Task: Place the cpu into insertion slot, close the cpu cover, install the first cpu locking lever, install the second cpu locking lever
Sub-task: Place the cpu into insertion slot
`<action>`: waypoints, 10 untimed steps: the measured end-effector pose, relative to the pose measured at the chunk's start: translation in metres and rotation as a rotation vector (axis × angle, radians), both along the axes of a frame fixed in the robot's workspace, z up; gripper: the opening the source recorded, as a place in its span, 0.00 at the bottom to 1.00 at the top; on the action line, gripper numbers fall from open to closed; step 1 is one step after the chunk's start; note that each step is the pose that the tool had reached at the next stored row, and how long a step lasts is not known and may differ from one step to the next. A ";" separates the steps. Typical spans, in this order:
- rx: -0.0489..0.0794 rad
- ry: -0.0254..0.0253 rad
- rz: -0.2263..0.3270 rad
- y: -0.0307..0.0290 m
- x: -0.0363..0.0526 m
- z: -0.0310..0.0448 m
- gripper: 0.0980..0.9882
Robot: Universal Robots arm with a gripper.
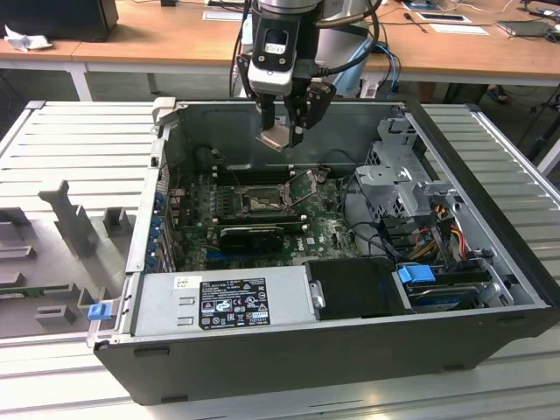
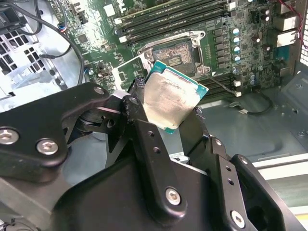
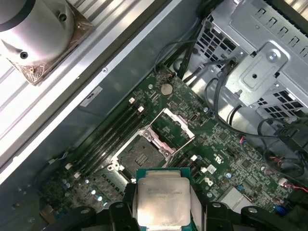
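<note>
"What's the setting?"

"Wooden desks run across the top of the exterior view. Below them, an open computer case lies on a ribbed grey metal table."

"Where is the gripper?"

"The gripper hangs over the case, in the upper middle of the exterior view. Its 2 jaws are drawn in partway and pinch the cpu by 2 opposite edges. The second wrist view shows the chip's silver top and green rim, held at a tilt."

"So the cpu isn't seated?"

"No. It is in the air above the motherboard, apart from the insertion slot, which lies bare."

"And the cpu cover?"

"In the first wrist view the cpu cover stands swung open, just beside the slot."
</note>
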State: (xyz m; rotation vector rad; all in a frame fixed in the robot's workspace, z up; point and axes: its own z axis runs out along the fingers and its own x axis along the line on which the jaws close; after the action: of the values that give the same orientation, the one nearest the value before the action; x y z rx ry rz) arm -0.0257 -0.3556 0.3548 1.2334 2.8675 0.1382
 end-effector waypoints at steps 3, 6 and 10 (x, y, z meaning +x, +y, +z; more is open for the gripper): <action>0.000 0.0000 0.000 0.0000 0.0000 -0.0012 0.48; 0.000 0.0000 0.000 -0.0001 0.0000 -0.0020 0.48; 0.000 0.0000 -0.002 0.0000 0.0000 -0.0023 0.48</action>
State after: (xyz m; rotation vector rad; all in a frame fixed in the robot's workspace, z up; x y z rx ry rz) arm -0.0257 -0.3556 0.3525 1.2364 2.8661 0.1382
